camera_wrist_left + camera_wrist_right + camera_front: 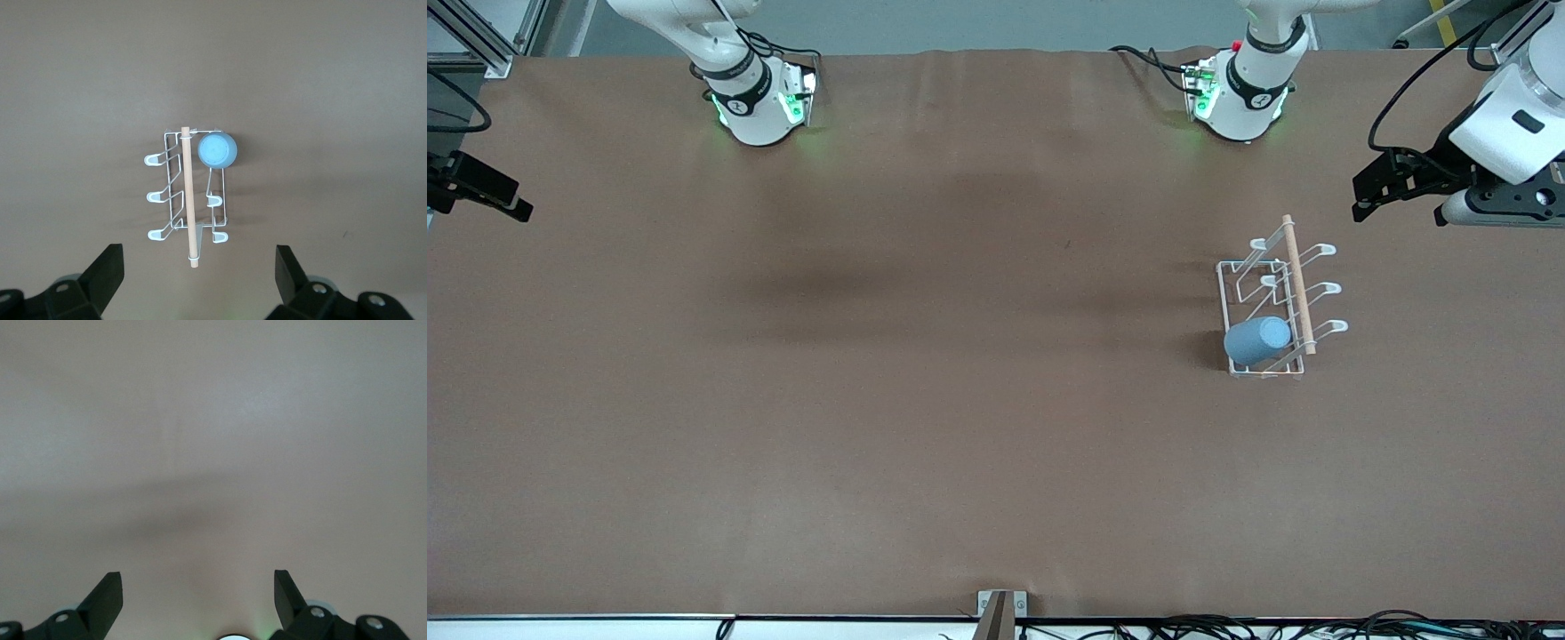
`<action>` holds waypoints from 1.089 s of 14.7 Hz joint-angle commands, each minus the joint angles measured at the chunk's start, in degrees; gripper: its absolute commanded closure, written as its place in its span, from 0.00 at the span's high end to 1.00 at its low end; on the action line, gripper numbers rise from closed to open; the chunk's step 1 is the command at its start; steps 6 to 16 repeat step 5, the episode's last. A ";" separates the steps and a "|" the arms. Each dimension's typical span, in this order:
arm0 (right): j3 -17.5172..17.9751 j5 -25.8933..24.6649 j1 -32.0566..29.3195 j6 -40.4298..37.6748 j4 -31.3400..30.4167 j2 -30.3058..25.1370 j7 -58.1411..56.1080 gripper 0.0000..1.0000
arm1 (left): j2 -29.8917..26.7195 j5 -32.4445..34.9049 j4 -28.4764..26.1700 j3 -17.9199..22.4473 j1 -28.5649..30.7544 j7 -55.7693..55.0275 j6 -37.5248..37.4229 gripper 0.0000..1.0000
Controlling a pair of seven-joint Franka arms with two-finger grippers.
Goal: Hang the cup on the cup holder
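One cup (1257, 340) hangs on the rack's (1232, 307) near prong, so it stays put; left gripper (1396, 191) spread empty above the table's left-arm end, right gripper (482, 191) waits open.

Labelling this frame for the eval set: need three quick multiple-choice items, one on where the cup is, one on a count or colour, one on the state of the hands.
1. Where is the cup?
A. lying on the table beside the rack
B. hung on a prong of the cup holder, at the end nearer the front camera
C. held in the left hand

2. How many prongs of the cup holder carry no cup?
A. five
B. three
C. none

3. What is the state of the left hand and right hand?
A. both shut on the cup
B. left shut, right open
C. both open and holding nothing

Answers:
1 B: the cup sits over a prong, mouth down on the rack.
2 A: six looped prongs show in the left wrist view, one covered by the cup.
3 C: each wrist view shows fingers spread apart with bare table between.
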 commanded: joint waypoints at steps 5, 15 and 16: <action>0.29 -1.01 -0.54 -0.36 -0.85 -1.26 -0.52 1.00 | 0.85 0.08 2.62 -0.09 0.43 0.14 -2.40 1.00; 0.29 -1.01 -0.54 -0.36 -0.85 -1.26 -0.52 1.00 | 0.85 0.08 2.62 -0.09 0.43 0.14 -2.40 1.00; 0.29 -1.01 -0.54 -0.36 -0.85 -1.26 -0.52 1.00 | 0.85 0.08 2.62 -0.09 0.43 0.14 -2.40 1.00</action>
